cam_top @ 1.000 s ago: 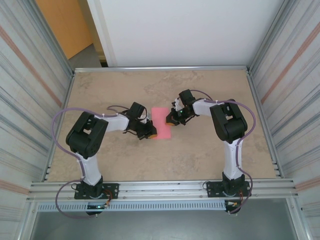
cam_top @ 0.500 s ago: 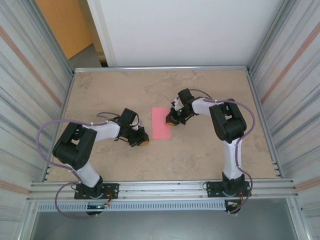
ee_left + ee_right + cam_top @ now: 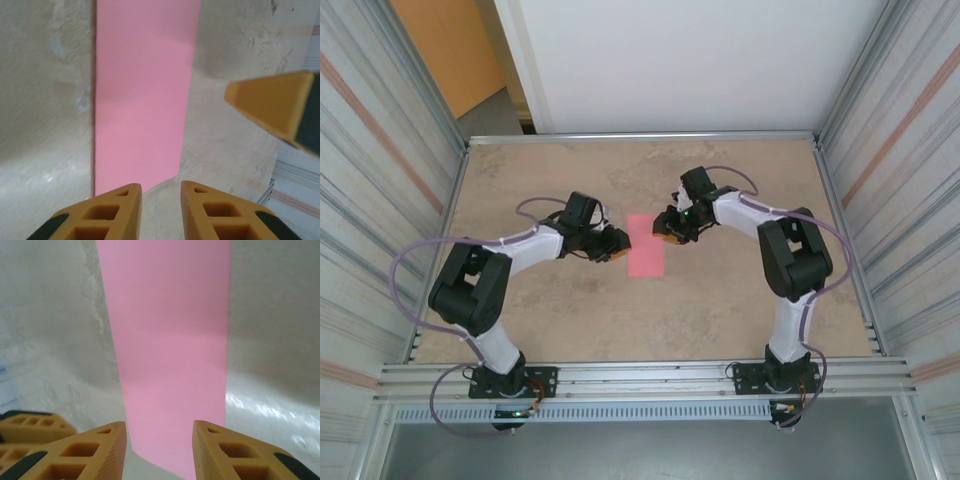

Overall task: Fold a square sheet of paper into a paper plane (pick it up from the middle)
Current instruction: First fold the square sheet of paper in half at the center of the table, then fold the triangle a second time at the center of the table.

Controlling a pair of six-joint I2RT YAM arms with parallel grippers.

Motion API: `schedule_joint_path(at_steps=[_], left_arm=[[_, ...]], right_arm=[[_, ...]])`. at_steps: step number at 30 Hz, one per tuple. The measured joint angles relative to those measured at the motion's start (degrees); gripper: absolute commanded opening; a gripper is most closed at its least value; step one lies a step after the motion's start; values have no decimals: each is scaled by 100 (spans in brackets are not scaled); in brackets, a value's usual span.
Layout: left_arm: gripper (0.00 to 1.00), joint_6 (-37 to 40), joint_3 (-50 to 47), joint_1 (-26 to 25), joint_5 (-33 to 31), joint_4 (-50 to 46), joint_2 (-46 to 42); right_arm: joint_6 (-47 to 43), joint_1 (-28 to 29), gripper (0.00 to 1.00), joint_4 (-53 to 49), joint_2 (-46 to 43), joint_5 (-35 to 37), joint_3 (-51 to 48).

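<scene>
The pink sheet of paper [image 3: 645, 246] lies flat on the table as a narrow rectangle, not in the shape of a paper plane. My left gripper [image 3: 620, 244] sits low at its left long edge, jaws a little apart with nothing between them. In the left wrist view the paper [image 3: 142, 95] stretches away ahead of the left gripper [image 3: 161, 192]. My right gripper [image 3: 666, 231] is at the paper's right edge, open. The right wrist view has the paper [image 3: 170, 340] running between and beyond the right gripper [image 3: 160, 432].
The tan table [image 3: 720, 300] is bounded by a metal rail in front [image 3: 640, 378] and ribbed walls at both sides. One right-gripper finger [image 3: 272, 107] juts into the left wrist view. Left-gripper fingers [image 3: 30, 426] appear at the right wrist view's lower left.
My left gripper swung out to the left, then came back up to the paper's left edge. Both grippers went from shut to open. The right gripper shifted slightly.
</scene>
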Motion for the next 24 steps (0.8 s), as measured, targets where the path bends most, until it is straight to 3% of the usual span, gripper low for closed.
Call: schedule_joint_path(at_steps=[8, 24], left_arm=[[28, 0, 752, 68, 92, 20, 846], [28, -15, 1580, 223, 164, -374, 1705]], right_arm=[[483, -262, 42, 483, -621, 96, -1322], [942, -468, 39, 881, -822, 122, -1598]])
